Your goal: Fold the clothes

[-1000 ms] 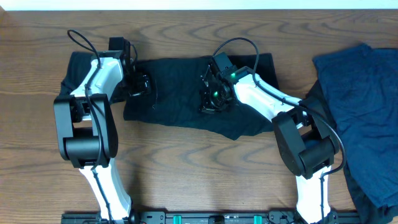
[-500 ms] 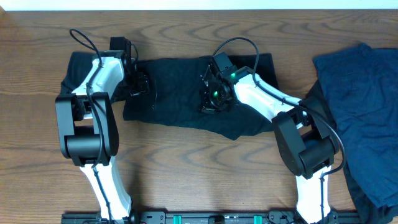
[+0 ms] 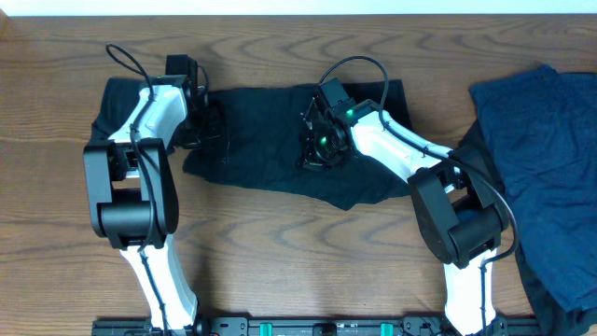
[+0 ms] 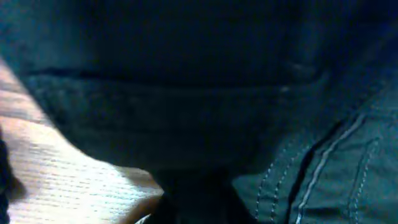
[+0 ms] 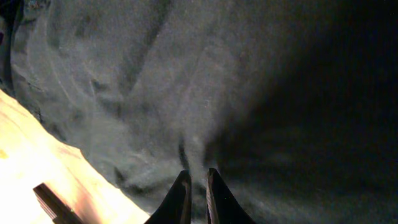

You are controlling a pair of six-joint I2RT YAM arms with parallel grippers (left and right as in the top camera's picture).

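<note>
The left arm (image 3: 149, 112) reaches from its base at the near edge toward the far side, then bends inward, bringing the left gripper (image 3: 213, 121) low onto the left end of the black garment (image 3: 270, 140). Its wrist camera is filled with dark stitched fabric (image 4: 249, 93) and a wedge of the counter (image 4: 68, 174), so I cannot tell whether this gripper is apart or together. The right arm (image 3: 392, 149) angles from its base up and leftward, with the right gripper (image 3: 312, 154) pressed down on the garment's middle. Its fingers (image 5: 180, 193) sit almost together, resting on the black cloth (image 5: 186, 93). The garment lies spread on the counter (image 3: 280, 252), its long axis running left to right and sagging slightly toward the near right corner. Its far edge is straight and its near edge uneven. Bare wood lies open on the near side between the two arm bases, with a narrow strip along the far edge. The black garment's left end runs under the left arm. A navy garment (image 3: 546, 168) covers the right end, running off the frame.
</note>
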